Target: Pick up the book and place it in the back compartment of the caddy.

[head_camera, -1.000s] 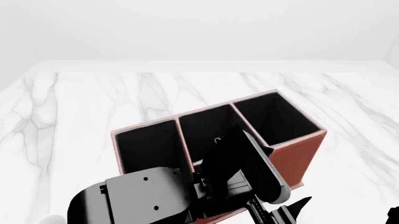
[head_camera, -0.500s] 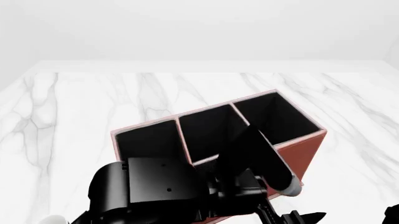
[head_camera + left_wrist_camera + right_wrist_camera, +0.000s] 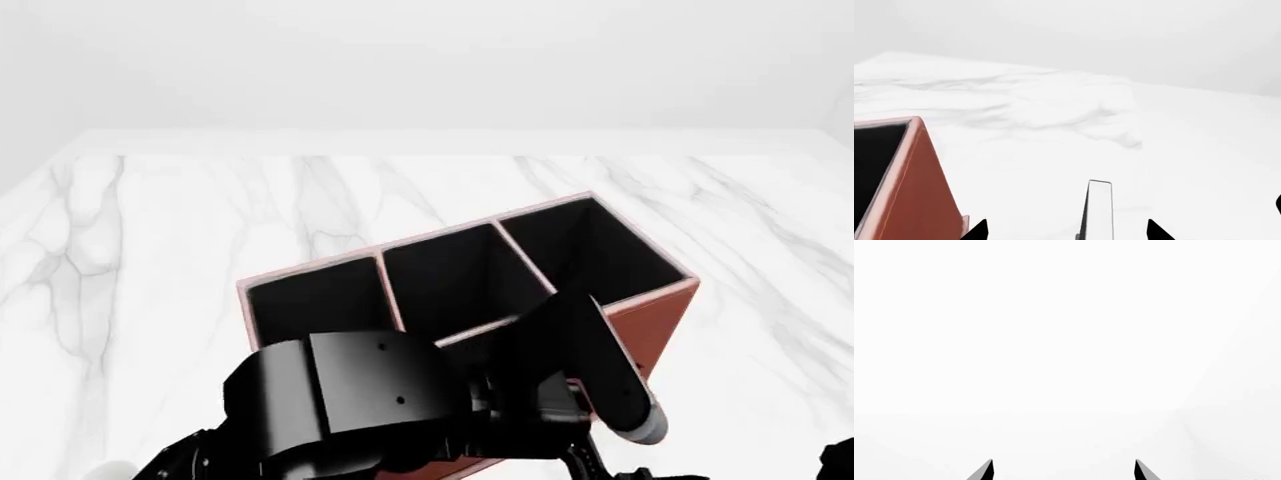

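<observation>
A: Nearest the worktop's front edge, the left end effector had its tips spread wide, with the book edge-on between them; whether they actually gripped it couldn't be told. The right end effector gaped, empty.

B: The book, dark with pale page edges, stood upright on the worktop beside the caddy. It probably needed lifting before lowering into the back compartment.

Bright, even, shadowless light; sharp simulator renders.
</observation>
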Controlling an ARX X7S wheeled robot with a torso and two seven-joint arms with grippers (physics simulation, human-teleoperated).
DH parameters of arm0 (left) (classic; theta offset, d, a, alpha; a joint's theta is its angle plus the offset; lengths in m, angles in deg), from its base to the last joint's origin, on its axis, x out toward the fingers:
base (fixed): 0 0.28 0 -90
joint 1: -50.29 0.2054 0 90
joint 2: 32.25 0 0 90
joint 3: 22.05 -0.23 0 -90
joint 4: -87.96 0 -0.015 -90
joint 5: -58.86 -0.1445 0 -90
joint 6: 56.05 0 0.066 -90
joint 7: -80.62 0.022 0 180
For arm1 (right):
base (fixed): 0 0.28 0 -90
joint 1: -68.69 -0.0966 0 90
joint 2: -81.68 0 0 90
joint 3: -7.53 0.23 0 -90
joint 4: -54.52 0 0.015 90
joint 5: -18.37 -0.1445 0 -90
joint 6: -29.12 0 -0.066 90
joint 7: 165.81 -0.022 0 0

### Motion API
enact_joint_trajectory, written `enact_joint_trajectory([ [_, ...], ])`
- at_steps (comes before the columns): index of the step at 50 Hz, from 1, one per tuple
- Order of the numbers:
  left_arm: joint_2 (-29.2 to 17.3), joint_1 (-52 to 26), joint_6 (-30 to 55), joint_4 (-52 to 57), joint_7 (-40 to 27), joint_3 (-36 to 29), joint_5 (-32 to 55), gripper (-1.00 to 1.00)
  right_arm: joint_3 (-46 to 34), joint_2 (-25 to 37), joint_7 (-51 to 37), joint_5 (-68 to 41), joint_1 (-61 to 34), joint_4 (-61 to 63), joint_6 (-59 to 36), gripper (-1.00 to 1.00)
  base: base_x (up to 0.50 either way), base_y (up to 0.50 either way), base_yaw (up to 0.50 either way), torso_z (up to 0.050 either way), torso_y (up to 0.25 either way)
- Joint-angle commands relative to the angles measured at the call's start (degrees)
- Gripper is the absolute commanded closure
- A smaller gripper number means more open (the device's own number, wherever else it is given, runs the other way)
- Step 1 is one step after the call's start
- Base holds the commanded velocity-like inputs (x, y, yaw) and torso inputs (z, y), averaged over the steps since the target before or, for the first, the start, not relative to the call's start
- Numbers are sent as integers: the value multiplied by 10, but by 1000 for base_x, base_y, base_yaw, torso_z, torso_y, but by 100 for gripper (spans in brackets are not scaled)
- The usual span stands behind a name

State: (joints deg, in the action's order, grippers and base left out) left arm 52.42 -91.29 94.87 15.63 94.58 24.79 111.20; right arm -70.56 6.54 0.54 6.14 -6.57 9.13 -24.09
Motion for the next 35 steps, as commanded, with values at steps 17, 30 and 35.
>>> enact_joint_trajectory([
  [17, 41, 21, -98, -72, 24, -54, -34, -100, 6, -4, 4, 8, 3, -3, 5, -100, 0, 0, 0, 0, 0],
  [30, 44, 23, -122, -126, 6, -82, -16, -100, 3, -2, 1, 8, 1, -6, 6, -100, 0, 0, 0, 0, 0],
  [35, 45, 21, -125, -142, -5, -92, -4, -100, 3, -1, 0, 8, 1, -6, 6, -100, 0, 0, 0, 0, 0],
])
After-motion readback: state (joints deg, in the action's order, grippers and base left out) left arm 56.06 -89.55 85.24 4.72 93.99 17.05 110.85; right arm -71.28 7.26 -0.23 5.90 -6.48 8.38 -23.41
